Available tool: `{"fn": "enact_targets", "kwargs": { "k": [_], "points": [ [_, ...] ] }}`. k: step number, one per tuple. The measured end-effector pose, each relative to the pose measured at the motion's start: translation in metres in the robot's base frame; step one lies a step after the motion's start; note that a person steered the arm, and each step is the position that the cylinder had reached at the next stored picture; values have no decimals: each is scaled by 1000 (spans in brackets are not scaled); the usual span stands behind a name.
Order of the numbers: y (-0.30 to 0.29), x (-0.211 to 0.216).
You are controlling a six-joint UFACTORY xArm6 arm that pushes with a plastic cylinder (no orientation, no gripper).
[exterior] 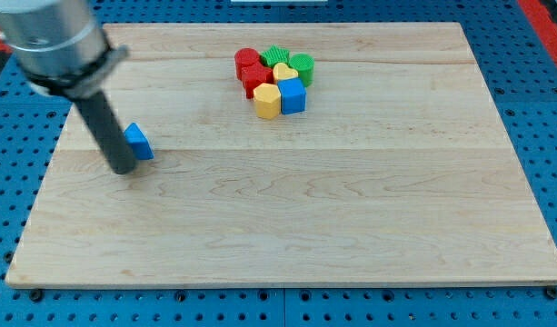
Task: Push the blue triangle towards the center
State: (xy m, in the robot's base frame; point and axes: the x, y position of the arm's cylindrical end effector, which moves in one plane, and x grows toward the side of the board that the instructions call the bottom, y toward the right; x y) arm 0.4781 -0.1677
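Observation:
The blue triangle (138,142) lies on the wooden board (287,209) near the view's left edge, about mid-height. My tip (123,169) rests on the board just left of and slightly below the triangle, touching or almost touching its left side. The dark rod rises from the tip up to the grey arm at the view's top left and hides part of the triangle's left edge.
A tight cluster of blocks sits near the top middle: a red cylinder (247,62), a red block (257,79), a green block (275,57), a green cylinder (302,66), a yellow heart (284,73), a yellow block (267,101) and a blue cube (292,95).

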Motion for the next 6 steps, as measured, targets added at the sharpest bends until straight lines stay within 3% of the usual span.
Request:
{"fn": "enact_targets", "kwargs": {
  "k": [2, 3, 4, 5, 6],
  "points": [
    [-115, -20],
    [-58, -37],
    [54, -26],
    [108, -26],
    [94, -39]
  ]
}}
